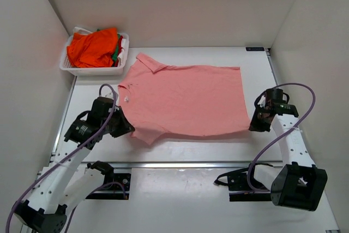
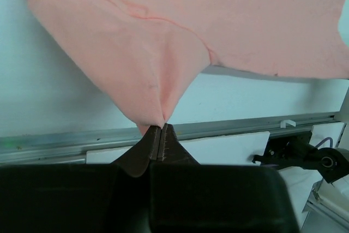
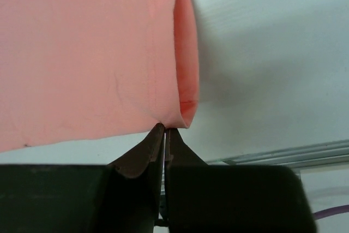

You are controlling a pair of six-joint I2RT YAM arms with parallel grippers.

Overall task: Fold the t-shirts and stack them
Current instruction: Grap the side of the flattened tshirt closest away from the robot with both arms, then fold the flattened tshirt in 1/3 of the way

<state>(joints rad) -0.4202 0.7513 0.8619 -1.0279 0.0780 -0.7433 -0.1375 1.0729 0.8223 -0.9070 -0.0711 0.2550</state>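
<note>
A salmon-pink t-shirt with collar and placket lies spread on the white table, collar to the far left, hem to the right. My left gripper is shut on its near shoulder area, which shows as a lifted peak of cloth in the left wrist view. My right gripper is shut on the near hem corner, seen curled over in the right wrist view. A bright orange t-shirt with a bit of green cloth lies bunched in the basket.
A white slotted plastic basket stands at the far left corner. White walls close in the table on the left, back and right. A metal rail runs along the near edge, with the arm bases on its near side.
</note>
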